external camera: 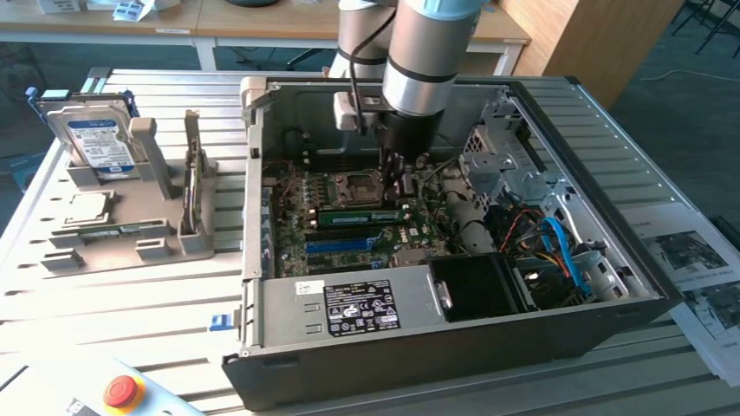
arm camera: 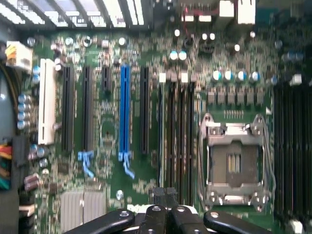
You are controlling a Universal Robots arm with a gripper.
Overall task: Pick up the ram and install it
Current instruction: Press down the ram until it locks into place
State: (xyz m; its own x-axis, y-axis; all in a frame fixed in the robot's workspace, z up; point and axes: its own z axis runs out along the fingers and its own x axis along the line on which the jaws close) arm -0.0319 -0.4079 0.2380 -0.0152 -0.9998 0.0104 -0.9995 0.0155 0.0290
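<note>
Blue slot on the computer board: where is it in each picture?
Exterior view: the blue slot lies on the board inside the open case, near the green ram, on the side toward the power supply.
Wrist view: the blue slot is a long stripe with black slots on both sides.
Shared landmark: the square silver processor socket.

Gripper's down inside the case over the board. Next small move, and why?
Probably a short, straight press down. The gripper is shut, with its tips over one end of the ram, which stands on edge among the memory slots beside the empty CPU socket. Whether the stick is fully seated, or the tips touch it, can't be told.
</note>
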